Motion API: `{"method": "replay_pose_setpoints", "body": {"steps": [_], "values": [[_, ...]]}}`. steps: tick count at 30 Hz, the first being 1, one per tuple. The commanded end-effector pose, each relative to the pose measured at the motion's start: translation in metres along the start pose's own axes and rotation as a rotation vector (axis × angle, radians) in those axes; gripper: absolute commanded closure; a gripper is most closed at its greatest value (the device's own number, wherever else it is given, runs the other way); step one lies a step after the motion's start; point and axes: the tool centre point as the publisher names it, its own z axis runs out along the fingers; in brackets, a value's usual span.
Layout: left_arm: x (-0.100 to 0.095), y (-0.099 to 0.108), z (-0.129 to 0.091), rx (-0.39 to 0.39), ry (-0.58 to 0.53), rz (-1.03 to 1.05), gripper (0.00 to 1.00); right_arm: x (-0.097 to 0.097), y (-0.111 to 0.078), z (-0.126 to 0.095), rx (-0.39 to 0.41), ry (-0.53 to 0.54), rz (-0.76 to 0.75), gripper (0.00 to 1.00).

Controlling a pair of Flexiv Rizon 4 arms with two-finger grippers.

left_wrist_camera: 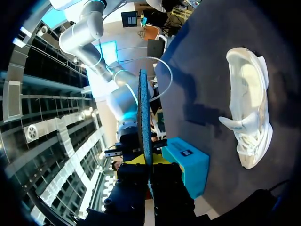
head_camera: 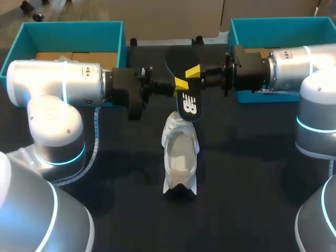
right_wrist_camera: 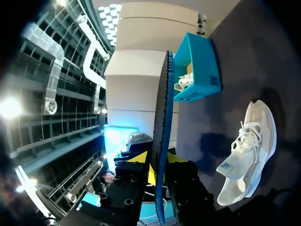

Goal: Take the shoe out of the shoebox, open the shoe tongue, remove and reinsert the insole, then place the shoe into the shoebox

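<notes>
A black insole (head_camera: pixel 184 79) is held roughly flat in the air above the white shoe (head_camera: pixel 180 155), which lies on the dark table with its tongue pulled open. My left gripper (head_camera: pixel 180 84) is shut on the insole from the left. In the left wrist view the insole (left_wrist_camera: pixel 144 117) stands edge-on between that gripper's (left_wrist_camera: pixel 150 165) closed fingers, with the shoe (left_wrist_camera: pixel 249 113) off to the side. My right gripper (head_camera: pixel 194 71) meets the insole from the right. In the right wrist view its fingers flank the insole (right_wrist_camera: pixel 163 117) closely, a narrow gap still showing.
Two teal shoeboxes stand at the table's back, one at the left (head_camera: pixel 68 26) and one at the right (head_camera: pixel 278 23), behind the right arm's wrist. The right wrist view shows something white inside the left box (right_wrist_camera: pixel 197 66). Bare table lies around the shoe.
</notes>
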Motion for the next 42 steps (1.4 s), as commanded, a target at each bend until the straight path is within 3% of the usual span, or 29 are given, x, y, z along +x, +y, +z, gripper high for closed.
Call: {"method": "replay_pose_setpoints", "body": {"steps": [1, 3, 5, 12, 13, 14, 15, 22, 26, 29, 33, 42], "values": [[0.001, 0.000, 0.002, -0.002, -0.002, 0.002, 1.00, 0.000, -0.002, 0.000, -0.011, 0.004, -0.001, 0.86], [0.001, 0.000, 0.002, -0.002, -0.002, 0.002, 1.00, 0.000, -0.001, 0.000, -0.014, 0.008, -0.001, 0.89], [0.001, 0.000, 0.002, -0.002, -0.002, 0.002, 1.00, -0.001, -0.001, 0.000, -0.016, 0.009, 0.000, 0.99], [0.001, 0.000, 0.002, -0.002, -0.002, 0.002, 1.00, -0.001, 0.000, 0.000, -0.019, 0.019, 0.003, 1.00], [0.001, 0.000, 0.002, -0.002, -0.002, 0.002, 0.83, -0.001, 0.000, 0.000, -0.019, 0.020, 0.004, 1.00], [0.000, -0.001, 0.001, 0.001, -0.007, -0.001, 0.33, -0.002, 0.000, 0.000, -0.019, 0.021, 0.005, 1.00], [-0.001, -0.001, 0.000, 0.001, -0.008, -0.001, 0.00, -0.002, 0.000, 0.000, -0.018, 0.021, 0.005, 1.00], [0.007, -0.004, -0.028, -0.012, -0.001, -0.055, 0.00, -0.010, -0.001, 0.001, -0.004, 0.011, -0.002, 1.00], [0.009, -0.004, -0.046, 0.023, 0.059, -0.067, 0.00, -0.020, -0.001, 0.002, 0.004, 0.011, 0.008, 1.00], [0.008, 0.000, -0.058, 0.065, 0.142, -0.086, 0.00, -0.030, 0.000, 0.003, 0.011, 0.013, 0.017, 1.00], [-0.001, 0.015, -0.071, 0.093, 0.394, -0.077, 0.00, -0.042, 0.002, 0.004, 0.003, 0.024, 0.042, 1.00], [-0.001, 0.015, -0.071, 0.093, 0.394, -0.077, 0.00, -0.047, 0.003, 0.003, -0.014, 0.023, 0.051, 1.00]]}}
